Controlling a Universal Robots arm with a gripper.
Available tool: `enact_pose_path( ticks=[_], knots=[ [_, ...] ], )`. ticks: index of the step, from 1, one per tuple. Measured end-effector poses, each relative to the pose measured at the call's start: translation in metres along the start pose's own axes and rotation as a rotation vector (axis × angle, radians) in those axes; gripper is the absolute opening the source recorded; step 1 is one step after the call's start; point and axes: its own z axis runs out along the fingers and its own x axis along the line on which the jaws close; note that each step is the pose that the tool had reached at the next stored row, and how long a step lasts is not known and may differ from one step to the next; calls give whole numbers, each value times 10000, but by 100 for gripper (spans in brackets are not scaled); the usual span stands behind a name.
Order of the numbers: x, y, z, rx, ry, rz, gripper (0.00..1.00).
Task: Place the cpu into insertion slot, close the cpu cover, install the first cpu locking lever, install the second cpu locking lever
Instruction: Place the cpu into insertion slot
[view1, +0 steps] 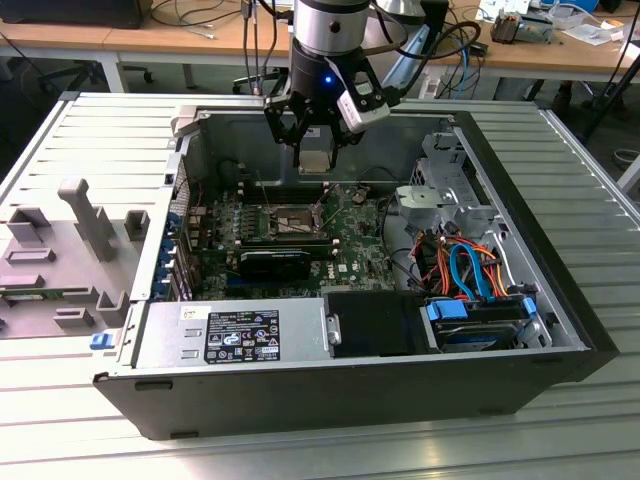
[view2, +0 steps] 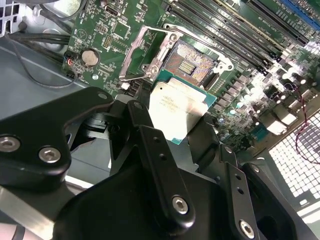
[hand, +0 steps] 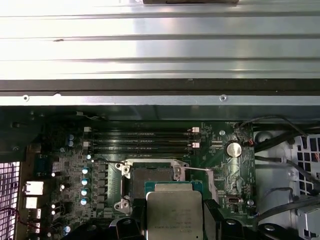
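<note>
Gripper clenched on the cpu, upper centre of the exterior view, held off the board | insertion slot bare, lower in frame than the chip | cpu cover seemingly swung open beside the slot.

— Where was the chip?
— Gripped level, dull silver face up with a green rim showing, hanging above the socket and clear of it.
— And the socket?
— Square, its dark centre bare.
— The cover?
— A thin silver frame, swung open at the socket's edge.
</note>
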Motion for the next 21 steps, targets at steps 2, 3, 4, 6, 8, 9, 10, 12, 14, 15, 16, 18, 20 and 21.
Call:
enact_pose_path(
  ticks=[2, 3, 4, 6, 8, 9, 10, 12, 14, 15, 16, 18, 20, 21],
  knots=[
    [0, 0, 0, 0, -6, 65, 55],
    [0, 0, 0, -2, -10, 107, 55],
    [0, 0, 0, -2, -13, 141, 55],
    [0, 0, 0, -4, -19, 220, 55],
    [0, 0, 0, -6, -26, 290, 55],
    [0, 0, 0, -6, -30, 337, 55],
    [0, 0, 0, -7, -32, 367, 55],
    [0, 0, 0, -8, -39, 435, 55],
    [0, 0, 0, -10, -45, 502, 55],
    [0, 0, 0, -10, -49, 550, 55],
    [0, 0, 0, -10, -52, 582, 55],
    [0, 0, 0, -14, -65, 726, 55],
    [0, 0, 0, -17, -81, 906, 55],
    [0, 0, 0, -19, -86, 966, 55]
  ],
)
